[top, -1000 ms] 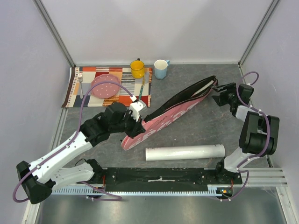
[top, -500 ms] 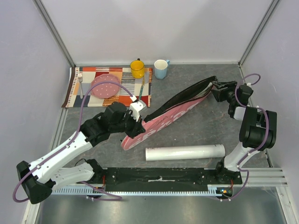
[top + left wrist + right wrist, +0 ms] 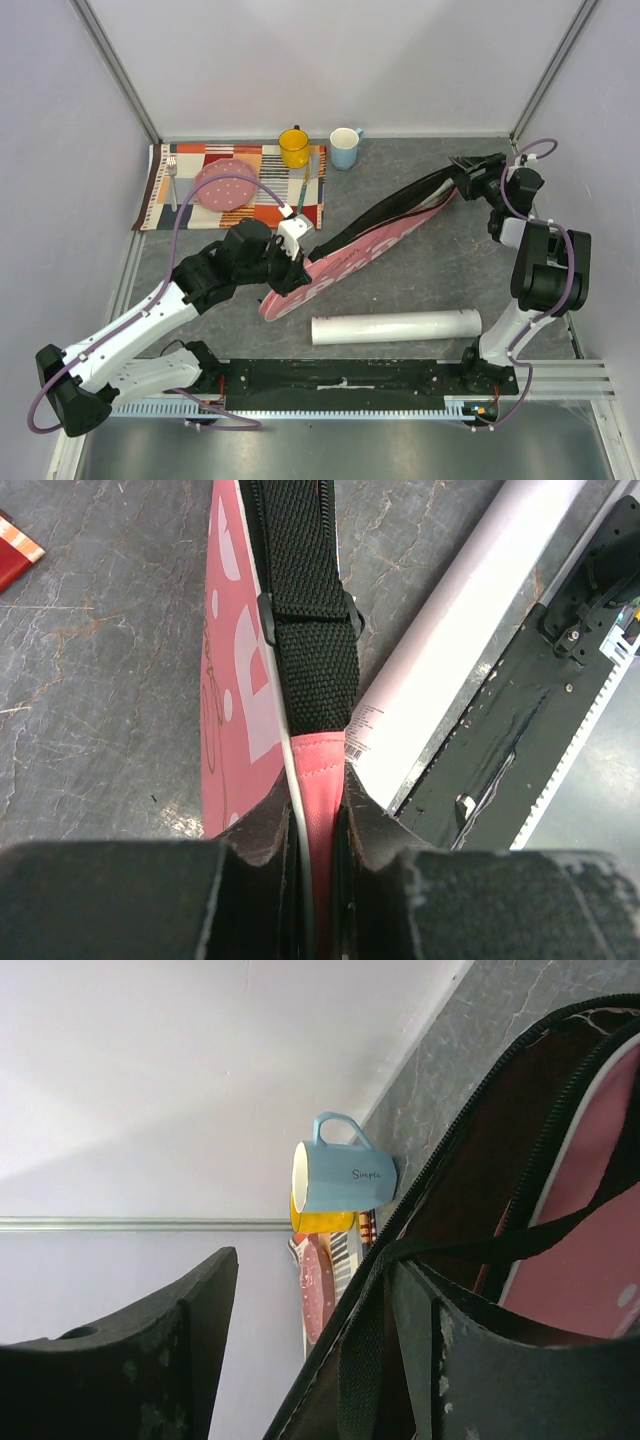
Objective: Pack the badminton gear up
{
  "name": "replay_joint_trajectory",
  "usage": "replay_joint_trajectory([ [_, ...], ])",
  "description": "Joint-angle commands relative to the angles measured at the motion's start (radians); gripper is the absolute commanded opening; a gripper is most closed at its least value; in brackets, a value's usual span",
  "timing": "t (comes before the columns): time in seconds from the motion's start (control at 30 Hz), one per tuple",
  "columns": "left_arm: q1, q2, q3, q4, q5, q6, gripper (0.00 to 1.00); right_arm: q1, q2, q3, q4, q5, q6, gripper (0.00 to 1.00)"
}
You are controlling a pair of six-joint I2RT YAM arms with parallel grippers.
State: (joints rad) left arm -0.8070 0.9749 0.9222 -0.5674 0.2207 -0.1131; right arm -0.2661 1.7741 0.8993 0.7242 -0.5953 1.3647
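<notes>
Racket bag [image 3: 372, 248] is laid diagonally on the bench. Its long axis runs from mid-bench, toward the near-left, up to the far-right corner, where the mouth is gaped.

The near-left end is pinched edge-on by the left gripper [image 3: 315, 810], its fingers closed on the pink panel just below the black strap [image 3: 310, 620].

The right gripper [image 3: 315, 1265] is positioned at the mouth with its fingers spread. The zip rim [image 3: 430, 1175] passes between them, unclamped. The bag's contents cannot be made out.

The white tube [image 3: 396, 326] is lying apart from the bag, parallel to the near edge, with its right end on the right gripper's side.

Judged: for loading, the tube must be swung onto the bag's diagonal and fed in through the far-right mouth.
</notes>
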Motion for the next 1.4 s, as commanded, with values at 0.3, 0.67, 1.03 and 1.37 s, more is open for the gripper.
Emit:
replay_joint_trajectory([
  [0.3,0.000,0.039,-0.016,0.035,-0.038,-0.040,0.02,0.152,-0.057,-0.052,0.404,-0.109,0.350,0.65],
  [0.67,0.002,0.050,-0.011,0.044,-0.050,-0.072,0.02,0.301,-0.289,-0.154,0.399,-0.123,0.432,0.72],
  [1.03,0.002,0.025,-0.031,0.063,-0.167,-0.151,0.02,0.366,-0.735,-0.210,-0.299,-0.048,0.068,0.56],
  [1.37,0.002,0.005,-0.039,0.078,-0.158,-0.158,0.02,0.369,-0.868,-0.264,-0.698,0.094,-0.129,0.07],
])
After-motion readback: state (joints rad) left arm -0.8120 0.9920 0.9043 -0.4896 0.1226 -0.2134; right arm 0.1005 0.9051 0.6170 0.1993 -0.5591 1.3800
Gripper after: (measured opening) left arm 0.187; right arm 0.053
